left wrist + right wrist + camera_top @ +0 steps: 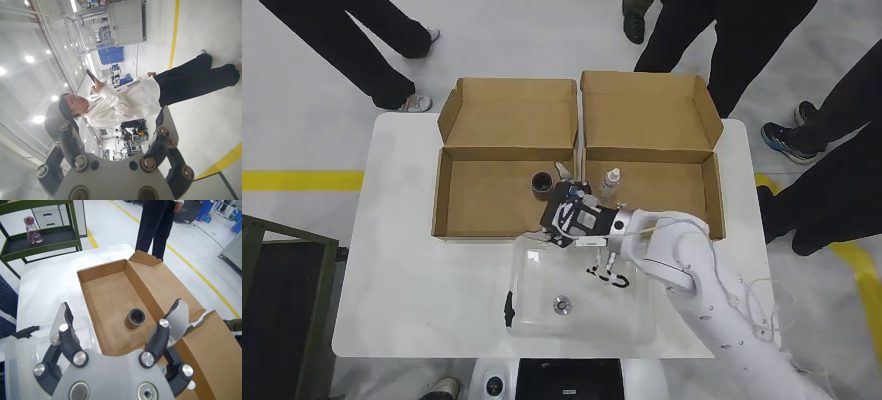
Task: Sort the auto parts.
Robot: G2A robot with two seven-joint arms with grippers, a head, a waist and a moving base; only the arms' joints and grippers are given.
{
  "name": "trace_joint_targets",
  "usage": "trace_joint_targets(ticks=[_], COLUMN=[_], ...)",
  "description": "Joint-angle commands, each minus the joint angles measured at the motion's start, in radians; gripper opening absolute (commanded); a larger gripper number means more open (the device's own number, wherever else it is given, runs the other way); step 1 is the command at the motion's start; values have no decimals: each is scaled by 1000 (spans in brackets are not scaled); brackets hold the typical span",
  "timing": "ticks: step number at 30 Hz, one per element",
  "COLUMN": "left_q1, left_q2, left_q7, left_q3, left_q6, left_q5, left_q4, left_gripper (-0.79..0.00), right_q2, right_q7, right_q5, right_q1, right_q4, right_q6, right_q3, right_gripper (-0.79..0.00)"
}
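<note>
A black cylindrical part point(540, 181) point(135, 318) stands upright in the left cardboard box point(477, 205) point(105, 298). My right gripper point(548, 204) point(121, 313) hangs open and empty over that box's near right corner, just short of the cylinder. A small pale bottle-shaped part point(610, 181) stands in the right cardboard box point(672, 195). The clear tray point(527, 322) at the front holds a round metal part point(563, 304), and a black clip point(610, 275) is on its left rim. My left gripper point(109, 117) is open, empty and aimed up at the room.
Both boxes have their lids folded back at the far side of the white table point(402, 280). A green shelf cart point(282, 290) point(37, 239) stands left of the table. People's legs stand around the far and right sides.
</note>
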Motion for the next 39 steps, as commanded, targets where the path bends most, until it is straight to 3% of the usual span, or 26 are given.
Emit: trace_joint_targets(ticks=[1, 11, 18, 30, 39], left_q1=[0, 0, 0, 0, 0], left_q2=[0, 0, 0, 0, 0], left_q7=[0, 0, 0, 0, 0], left_q3=[0, 0, 0, 0, 0], left_q6=[0, 0, 0, 0, 0], left_q5=[0, 0, 0, 0, 0], left_q4=[0, 0, 0, 0, 0], left_gripper=[0, 0, 0, 0, 0], right_q2=[10, 55, 73, 86, 96], right_q7=[11, 18, 5, -5, -3], right_q5=[-11, -48, -124, -169, -205], right_q1=[-29, -203, -269, -316, -333], right_q4=[-29, -134, -172, -140, -119], right_q6=[-49, -232, -326, -334, -307], right_q3=[23, 117, 100, 37, 24], right_gripper=[0, 0, 0, 0, -172])
